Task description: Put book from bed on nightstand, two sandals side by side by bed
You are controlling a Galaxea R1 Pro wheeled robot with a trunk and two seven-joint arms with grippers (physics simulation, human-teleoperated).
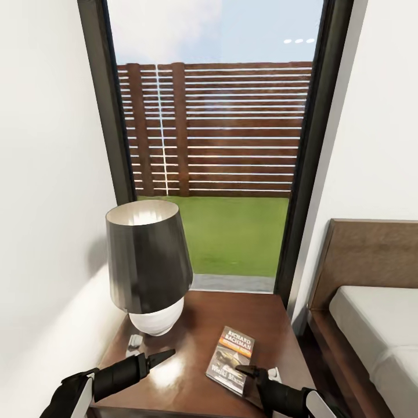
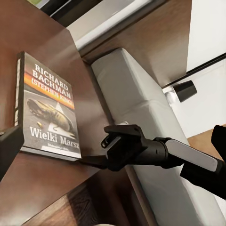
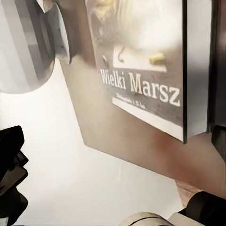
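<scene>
book (image 1: 231,360) lay flat on nightstand worktop (image 1: 191,371) by lamp (image 1: 148,264), step judged done | right pincer (image 1: 255,371) at book edge, spread, empty | left pincer (image 1: 164,355) state unclear | sandals left

Bed (image 1: 371,325) cut by right edge, I get only headboard corner and mattress strip. Nightstand (image 1: 232,313) front edge just above bottom of frame. Book (image 3: 141,70) top cropped in right wrist view, cover blurred, small print unreadable. Lamp (image 1: 148,261) base part-hidden under shade.
</scene>
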